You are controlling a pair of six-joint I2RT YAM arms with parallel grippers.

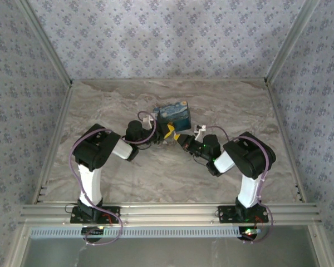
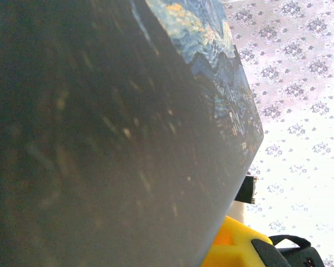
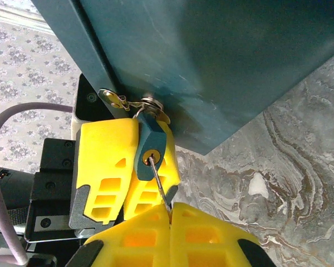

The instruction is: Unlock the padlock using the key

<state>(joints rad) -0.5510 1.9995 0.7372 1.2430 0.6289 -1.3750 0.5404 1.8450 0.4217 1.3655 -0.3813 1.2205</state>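
Note:
The tiny blue padlock (image 3: 150, 143) hangs by its silvery shackle (image 3: 146, 103) from the hasp on the dark box (image 3: 211, 61). My left gripper (image 3: 138, 132) comes in from the left, its yellow fingers (image 3: 107, 161) closed on either side of the lock body. The right gripper (image 3: 171, 208) is shut on the key (image 3: 161, 182), whose thin blade runs up into the brass keyhole (image 3: 151, 157). From above, both grippers (image 1: 172, 136) meet just in front of the starry-night box (image 1: 173, 114). In the left wrist view the box (image 2: 117, 139) is very close and hides the jaws.
The box stands on the marble tabletop (image 3: 289, 167) near its middle. Patterned walls (image 1: 167, 33) enclose the table on three sides. A purple cable (image 3: 5, 167) loops beside the left arm. An aluminium rail (image 1: 167, 211) runs along the near edge.

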